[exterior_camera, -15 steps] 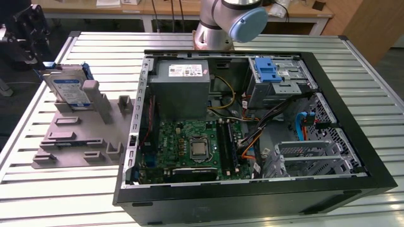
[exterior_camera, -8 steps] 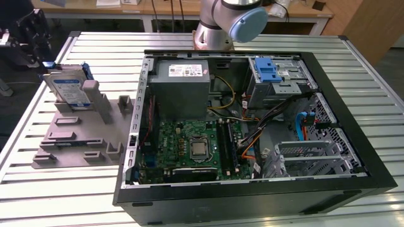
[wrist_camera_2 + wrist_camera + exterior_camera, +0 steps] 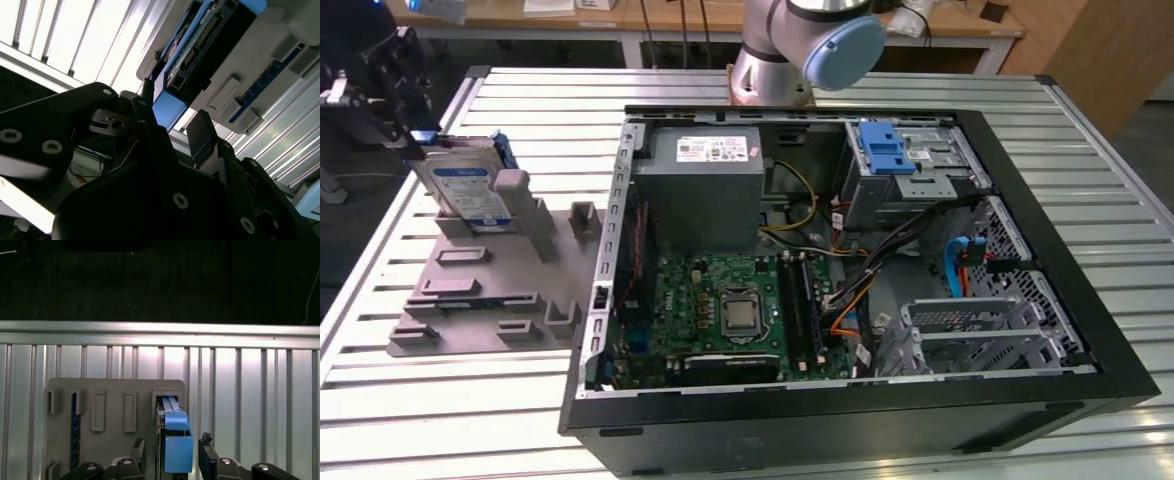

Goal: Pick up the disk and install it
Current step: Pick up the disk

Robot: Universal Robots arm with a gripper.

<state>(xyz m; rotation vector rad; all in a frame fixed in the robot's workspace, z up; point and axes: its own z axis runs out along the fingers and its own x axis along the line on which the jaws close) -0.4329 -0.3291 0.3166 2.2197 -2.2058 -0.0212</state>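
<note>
The disk [image 3: 464, 190] stands on edge in a slot of the grey holder plate [image 3: 480, 300], on the exterior view's left beside the open computer case. It is a silver drive with a blue-and-white label and a blue bracket [image 3: 176, 439]. My gripper [image 3: 414, 140] hovers at the disk's upper end. In the first wrist view my gripper [image 3: 172, 456] is open, one finger on each side of the blue bracket with a small gap on both sides. In the second wrist view the gripper [image 3: 172, 117] has the bracket [image 3: 167, 107] between its two black fingers.
The open computer case [image 3: 1067, 250] lies on a slatted metal table [image 3: 1121, 150]. Inside are a grey power supply box [image 3: 707, 190], a green motherboard [image 3: 734, 310] and a drive bay with a blue latch [image 3: 887, 155]. The arm's base [image 3: 781, 60] stands behind the case.
</note>
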